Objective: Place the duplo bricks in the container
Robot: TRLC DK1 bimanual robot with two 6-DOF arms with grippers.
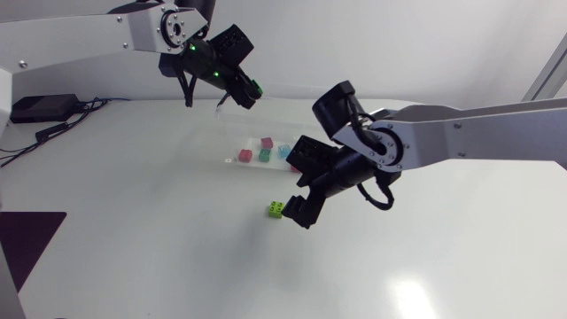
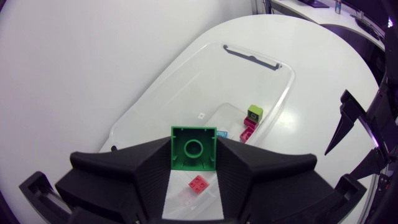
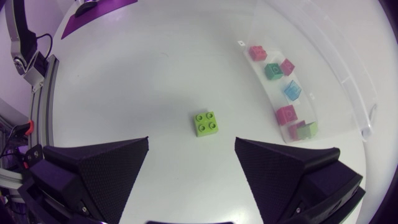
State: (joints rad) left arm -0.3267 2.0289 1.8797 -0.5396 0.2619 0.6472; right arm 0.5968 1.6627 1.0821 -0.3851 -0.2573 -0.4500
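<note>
My left gripper (image 1: 247,92) hangs above the clear plastic container (image 1: 252,164), shut on a dark green duplo brick (image 2: 193,148) whose hollow underside faces the left wrist camera. Several bricks lie in the container (image 2: 149,106): a red one (image 2: 198,183), a blue one (image 2: 222,134), a pink one (image 2: 249,127) and a lime one (image 2: 254,113). A lime green brick (image 1: 277,209) sits on the table just outside the container. My right gripper (image 3: 191,155) is open wide just above the table, and the lime brick (image 3: 207,124) lies a little ahead of its fingers.
The container's wall (image 3: 348,74) runs beside my right gripper, with pink, teal and blue bricks behind it. A black box with cables (image 1: 40,108) lies at the table's far left. A dark purple patch (image 1: 27,235) marks the table's left front.
</note>
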